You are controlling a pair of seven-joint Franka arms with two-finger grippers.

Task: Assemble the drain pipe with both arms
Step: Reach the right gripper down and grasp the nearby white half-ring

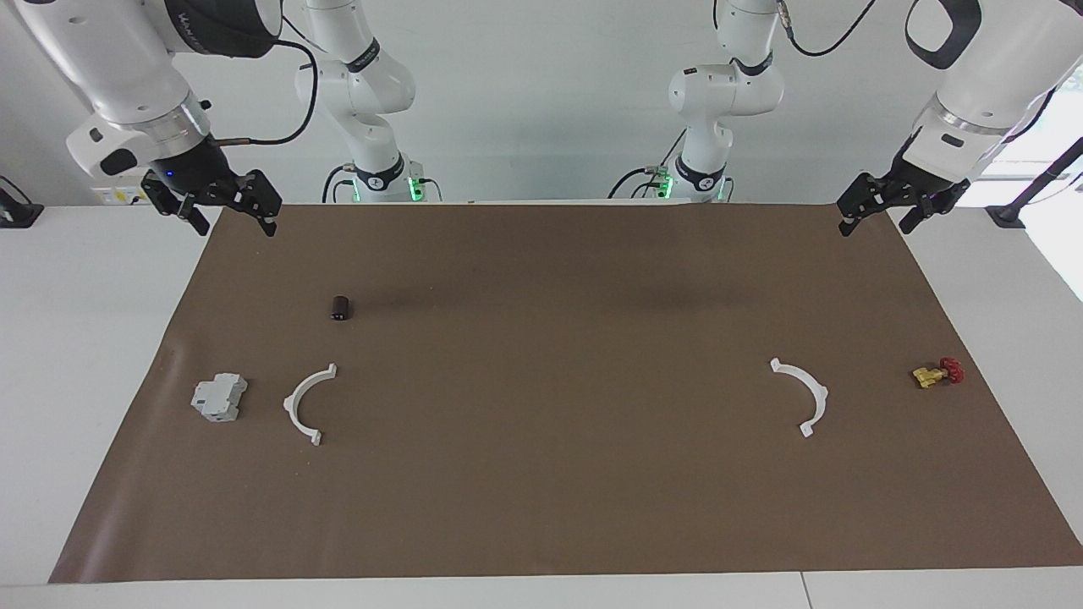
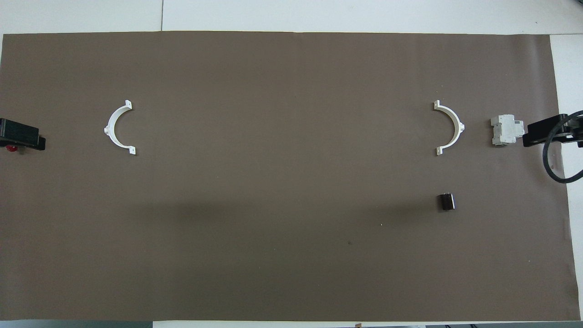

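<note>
The drain pipe lies in two white half-circle arcs, far apart on the brown mat (image 1: 541,507). One arc (image 1: 292,408) (image 2: 459,127) rests toward the right arm's end, the other (image 1: 819,396) (image 2: 108,130) toward the left arm's end. Their open sides face each other across the mat's middle. My right gripper (image 1: 233,227) hangs open and empty in the air over the mat's edge at its own end. My left gripper (image 1: 877,225) hangs the same way, open and empty, over the mat's edge at the left arm's end. Neither touches an arc.
A grey boxy block (image 1: 218,397) (image 2: 504,130) sits beside the arc at the right arm's end. A small dark cylinder (image 1: 340,307) (image 2: 446,202) lies nearer to the robots than that arc. A yellow piece with a red knob (image 1: 937,373) lies beside the other arc.
</note>
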